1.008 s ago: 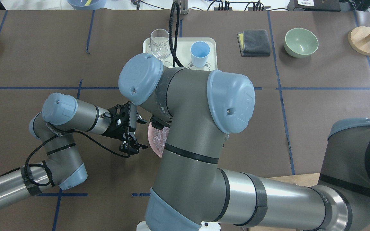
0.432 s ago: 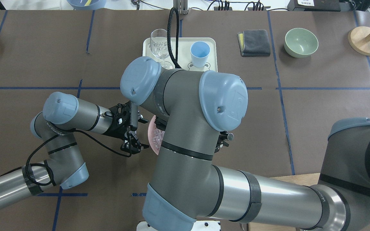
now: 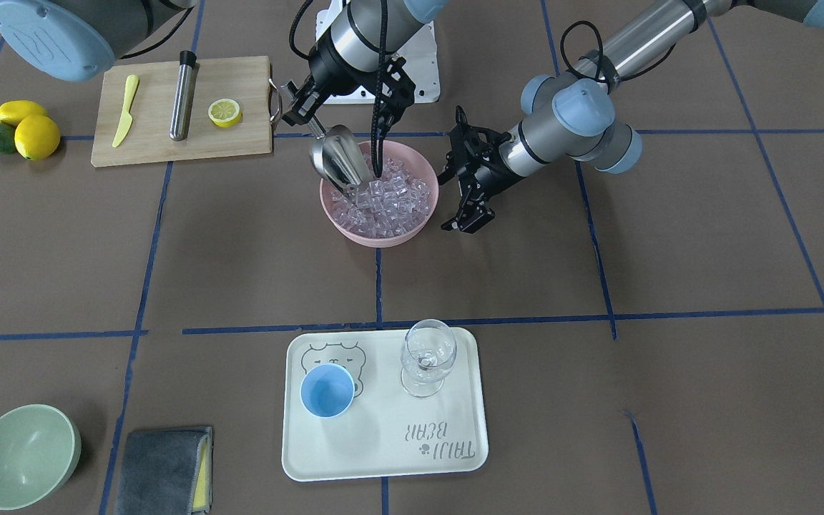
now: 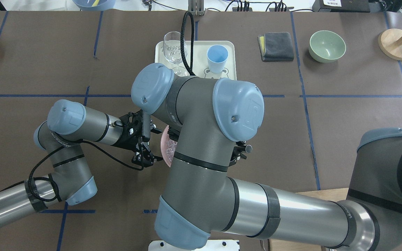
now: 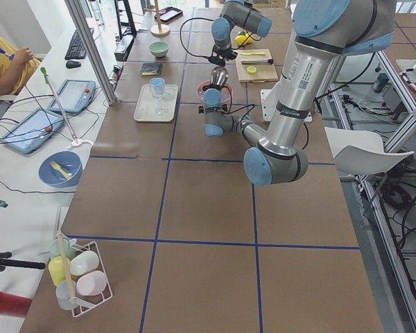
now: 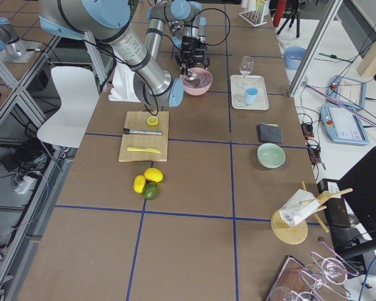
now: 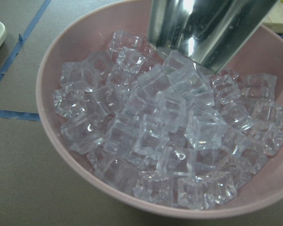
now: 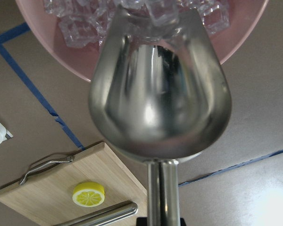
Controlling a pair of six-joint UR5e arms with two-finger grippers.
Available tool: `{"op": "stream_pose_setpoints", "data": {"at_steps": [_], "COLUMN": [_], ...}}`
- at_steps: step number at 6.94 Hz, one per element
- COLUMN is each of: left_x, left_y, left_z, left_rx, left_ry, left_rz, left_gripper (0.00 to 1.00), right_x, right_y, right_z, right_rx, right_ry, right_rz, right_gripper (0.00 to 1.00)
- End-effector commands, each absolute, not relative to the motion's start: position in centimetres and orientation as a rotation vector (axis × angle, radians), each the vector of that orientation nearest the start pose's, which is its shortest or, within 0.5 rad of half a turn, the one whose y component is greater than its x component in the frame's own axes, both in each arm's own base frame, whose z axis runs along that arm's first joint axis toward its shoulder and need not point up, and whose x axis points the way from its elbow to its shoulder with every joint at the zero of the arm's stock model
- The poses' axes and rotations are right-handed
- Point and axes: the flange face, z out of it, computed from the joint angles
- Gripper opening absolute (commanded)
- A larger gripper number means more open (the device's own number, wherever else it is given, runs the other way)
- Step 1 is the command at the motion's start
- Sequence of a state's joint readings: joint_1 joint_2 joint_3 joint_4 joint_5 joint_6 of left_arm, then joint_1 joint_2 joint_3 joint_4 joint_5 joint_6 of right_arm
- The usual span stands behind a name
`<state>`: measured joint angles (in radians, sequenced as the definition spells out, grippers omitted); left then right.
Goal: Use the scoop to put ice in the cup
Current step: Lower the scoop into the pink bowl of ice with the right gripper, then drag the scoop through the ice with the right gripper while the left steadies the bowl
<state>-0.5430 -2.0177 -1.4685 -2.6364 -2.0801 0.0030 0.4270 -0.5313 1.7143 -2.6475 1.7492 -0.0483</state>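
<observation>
Right now the whole job turns on the scoop (image 3: 340,161). In the front-facing view its long axis slants from the handle at upper left down to the mouth at lower right. That mouth is pushed into the ice (image 3: 390,204) at the upper-left side of the pink bowl (image 3: 362,237). The right pincer (image 3: 296,114) is pinching the thin handle, just above and left of the bowl. From the right wrist view the trough looks mostly bare, with cubes only at its lip, so I judge the load is not yet taken. The cup (image 3: 327,390) sits far lower in the frame, well apart from the bowl, on the left part of the tray (image 3: 383,450). A wine glass (image 3: 426,357) stands near it to the right, which could crowd the carry. The left pincer (image 3: 466,218) hangs just beside the bowl's right rim, looking spread and empty. The cutting board (image 3: 154,136) lies at upper left.
</observation>
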Motion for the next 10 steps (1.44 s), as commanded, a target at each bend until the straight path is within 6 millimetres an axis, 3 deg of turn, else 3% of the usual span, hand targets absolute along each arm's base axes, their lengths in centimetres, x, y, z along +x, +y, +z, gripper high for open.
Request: {"op": "stream_pose_setpoints", "data": {"at_steps": [1, 4, 5, 9, 10], "left_x": [51.6, 51.8, 51.8, 51.8, 51.7], "left_y": [-41.1, -41.1, -41.1, -41.1, -41.1], "left_z": [32.7, 32.1, 32.0, 31.7, 31.6], "left_rx": [1.071, 1.077, 1.078, 1.081, 1.083], "left_ry": [1.121, 1.126, 1.127, 1.128, 1.128], "left_rz": [1.189, 1.187, 1.188, 1.187, 1.187], "left_gripper": [1.0, 1.0, 1.0, 1.0, 1.0], "right_x": [-53.0, -53.5, -52.3, -53.4, -53.6], "right_y": [-36.5, -36.6, -36.0, -35.6, -35.8], "right_z": [11.8, 15.1, 16.5, 19.4, 20.9], "right_rx": [0.025, 0.058, 0.071, 0.124, 0.15], "right_ry": [-0.265, -0.288, -0.296, -0.335, -0.353], "right_rz": [-1.191, -1.194, -1.198, -1.211, -1.209], "right_gripper": [0.0, 0.0, 0.0, 0.0, 0.0]}}
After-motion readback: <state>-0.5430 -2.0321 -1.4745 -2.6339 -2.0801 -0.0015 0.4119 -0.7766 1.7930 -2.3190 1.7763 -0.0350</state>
